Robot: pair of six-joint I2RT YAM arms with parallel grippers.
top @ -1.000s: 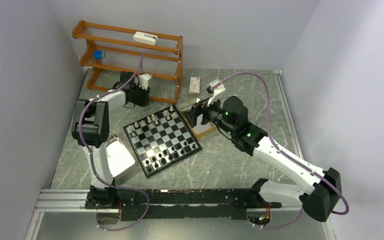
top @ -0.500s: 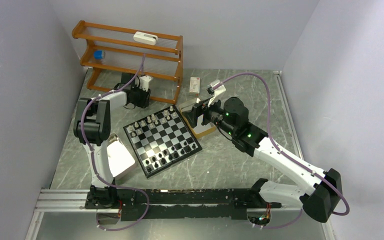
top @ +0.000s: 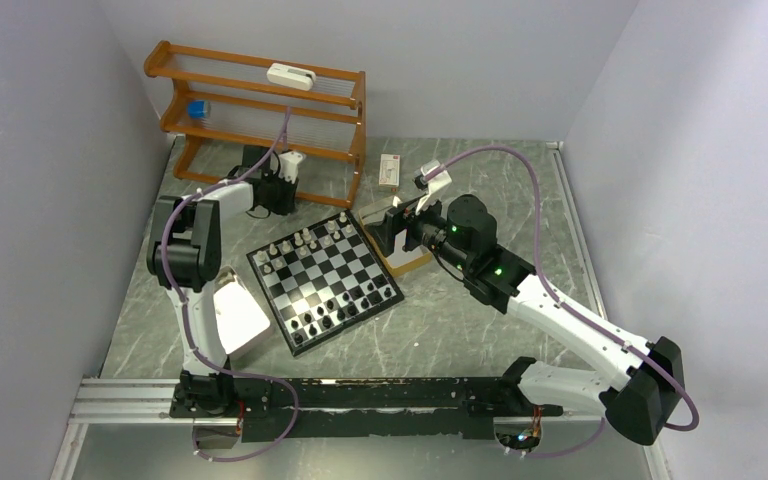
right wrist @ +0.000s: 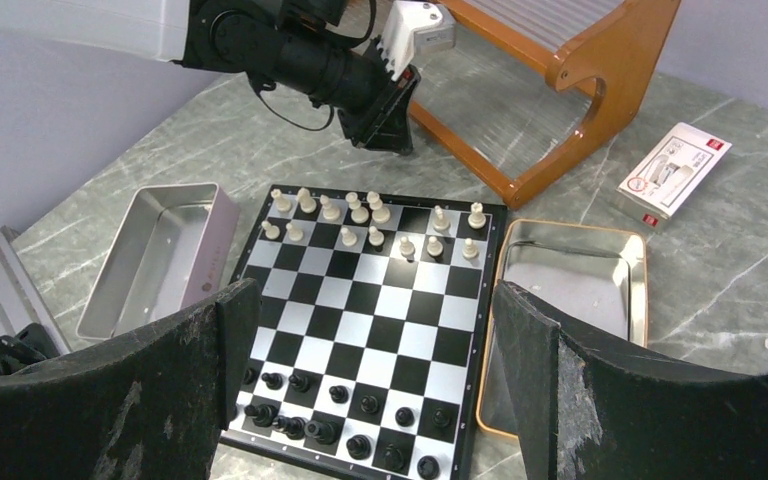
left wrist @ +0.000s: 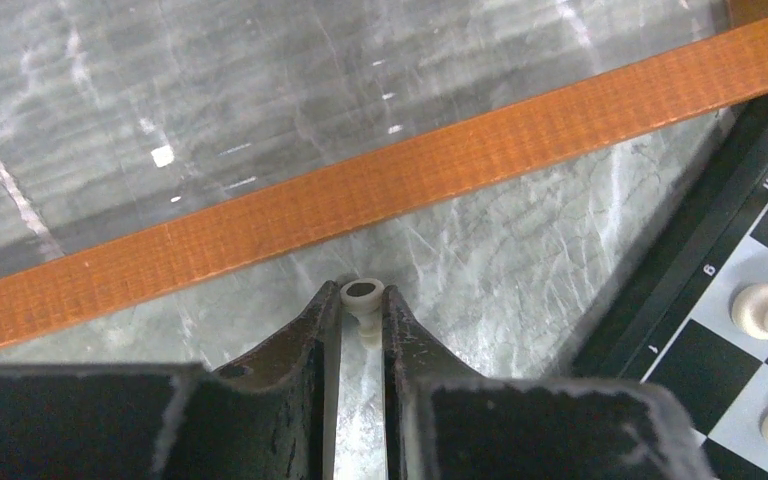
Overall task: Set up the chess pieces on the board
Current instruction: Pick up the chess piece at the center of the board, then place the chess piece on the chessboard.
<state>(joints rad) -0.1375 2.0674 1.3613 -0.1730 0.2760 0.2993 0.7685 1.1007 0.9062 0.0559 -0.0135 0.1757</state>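
Left gripper (left wrist: 360,303) clamps a white piece (left wrist: 363,291) just beside the rack rail (left wrist: 360,190), off the board (top: 332,270). Right gripper (right wrist: 375,292), jaws wide apart, is held high beside the board. Unreadable: border marks (left wrist: 710,270), box (right wrist: 675,170) label.

The white-and-black left arm (top: 192,262) reached far forward with its elbow folded high. Its black two-finger left gripper (left wrist: 360,306) pointed down, jaws drawn in close on a tiny cream-white chess piece (left wrist: 362,292) pinched at their tips. The white-and-black right arm (top: 570,325) stretched forward and leftward. Its black right gripper (right wrist: 375,295) tilted downward, with fingers (right wrist: 160,390) spread wide apart.
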